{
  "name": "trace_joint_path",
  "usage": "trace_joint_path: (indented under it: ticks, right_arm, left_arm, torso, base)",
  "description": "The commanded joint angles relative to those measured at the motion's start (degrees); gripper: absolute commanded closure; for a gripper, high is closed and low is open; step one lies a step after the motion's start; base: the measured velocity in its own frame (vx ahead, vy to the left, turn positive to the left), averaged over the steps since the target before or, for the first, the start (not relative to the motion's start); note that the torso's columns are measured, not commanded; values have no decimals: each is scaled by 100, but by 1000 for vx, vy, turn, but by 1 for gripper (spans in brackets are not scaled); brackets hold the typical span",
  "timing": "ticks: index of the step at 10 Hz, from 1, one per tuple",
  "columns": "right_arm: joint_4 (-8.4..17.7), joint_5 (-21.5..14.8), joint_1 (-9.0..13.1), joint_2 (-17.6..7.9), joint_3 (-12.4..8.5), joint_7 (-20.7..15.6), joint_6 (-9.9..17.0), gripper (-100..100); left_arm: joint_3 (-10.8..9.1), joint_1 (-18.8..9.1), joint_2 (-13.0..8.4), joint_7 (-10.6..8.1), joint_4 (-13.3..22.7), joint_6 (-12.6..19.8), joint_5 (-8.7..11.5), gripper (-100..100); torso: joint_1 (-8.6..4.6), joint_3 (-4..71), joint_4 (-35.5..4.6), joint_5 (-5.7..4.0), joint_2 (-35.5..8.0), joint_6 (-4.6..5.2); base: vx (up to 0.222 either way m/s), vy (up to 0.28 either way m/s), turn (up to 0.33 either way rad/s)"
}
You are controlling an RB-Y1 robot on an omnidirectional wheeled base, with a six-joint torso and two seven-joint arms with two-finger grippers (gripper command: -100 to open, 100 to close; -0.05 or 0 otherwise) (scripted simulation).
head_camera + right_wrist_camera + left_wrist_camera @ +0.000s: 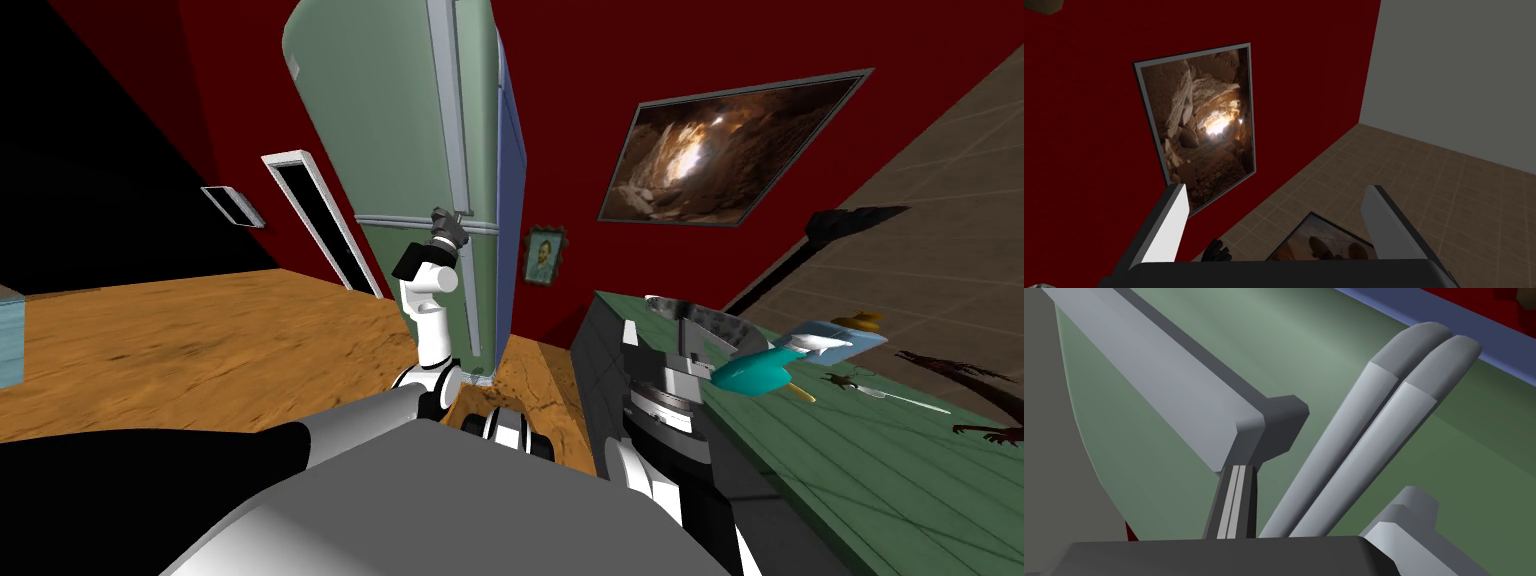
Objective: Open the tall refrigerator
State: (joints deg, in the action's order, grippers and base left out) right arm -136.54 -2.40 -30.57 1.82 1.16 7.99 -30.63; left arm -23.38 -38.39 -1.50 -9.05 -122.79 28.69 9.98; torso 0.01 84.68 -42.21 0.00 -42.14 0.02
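Refrigerator (400, 130): tall, pale green, blue side panel, upright against the red wall (600, 90). The upper door lies flush with the body and no gap shows at its edge, so I judge it closed.

Left pincer (1238, 480) is raised to the refrigerator front, at the seam between the upper and lower doors. Its fingers are pressed together with nothing between them. The tips are at the dark end cap (1281, 420) at the bottom of the upper door's grey handle (1169, 383). Whether they sit hooked between handle and door, cannot tell.

Right pincer (1274, 187) is by the bench (850, 470), right of the refrigerator, fingers apart, empty.

Progress: reach done, no opening yet. Remaining: pull the handle outward and swing the door off the refrigerator body.
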Motion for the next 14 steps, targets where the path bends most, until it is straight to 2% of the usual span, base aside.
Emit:
trace_joint_path:
  ticks: [1, 2, 3, 4, 5, 6, 7, 8, 9, 10, 11, 14]
  right_arm:
    - [0, 0, 1, 0, 0, 0, 0, 0]
    - [0, 0, 0, 0, 0, 0, 0, 0]
    - [0, 0, 0, 0, 0, 0, 0, 0]
    - [0, 0, 0, 0, 0, 0, 0, 0]
    - [0, 0, 0, 0, 0, 0, 0, 0]
    - [0, 0, 0, 0, 0, 0, 0, 0]
    - [0, 0, 0, 0, 0, 0, 0, 0]
    - [0, 0, 0, 0, 0, 0, 0, 0]
    - [0, 0, 0, 0, 0, 0, 0, 0]
    - [0, 0, 0, 0, 0, 0, 0, 0]
    - [0, 0, 0, 0, 0, 0, 0, 0]
    - [0, 0, 0, 0, 0, 0, 0, 0]
  left_arm:
    - [-22, 185, 77, -30, -367, 122, -144, 100]
    - [-45, 335, 142, -59, -560, 243, -273, 100]
    - [-45, 335, 142, -59, -668, 243, -273, 100]
    - [-68, 485, 208, -87, -842, 364, -402, 100]
    - [-68, 485, 208, -87, -968, 364, -402, 100]
    - [-92, 634, 273, -115, -1191, 485, -531, 100]
    - [-92, 634, 273, -115, -1269, 485, -531, 100]
    - [-115, 784, 338, -143, -1499, 605, -660, 100]
    - [-115, 784, 338, -143, -1569, 605, -660, 100]
    - [-106, 787, 331, -136, -1471, 541, -631, 100]
    - [-107, 783, 134, -129, -1478, 552, -640, -100]
    - [-102, 746, -270, -92, -1472, 602, -668, -100]
  torso:
    - [0, -2, 3, 1, -1, 6]
    - [-1, -2, 0, 0, -2, -1]
    - [-2, -6, -4, -1, -7, 0]
    - [-3, -7, -4, -1, -10, 0]
    - [0, -9, -5, 0, -11, 0]
    - [0, -10, -7, -1, -14, -3]
    - [1, -11, -7, 0, -15, -1]
    - [-1, -11, -7, -1, -15, -3]
    - [-1, -11, -7, 0, -14, -1]
    - [1, -11, -7, 0, -15, -4]
    - [-5, -12, -7, -2, -16, -3]
    - [-3, 5, 16, 5, 12, 7]
  base:
    - [9, 32, -84]
    - [14, 30, -119]
    - [12, 28, -109]
    - [11, 32, -180]
    - [7, 31, -104]
    - [13, 34, -180]
    - [10, 28, -97]
    - [14, 32, -189]
    - [7, 33, -84]
    - [1, 13, 0]
    - [0, 0, 0]
    - [-2, -6, 7]
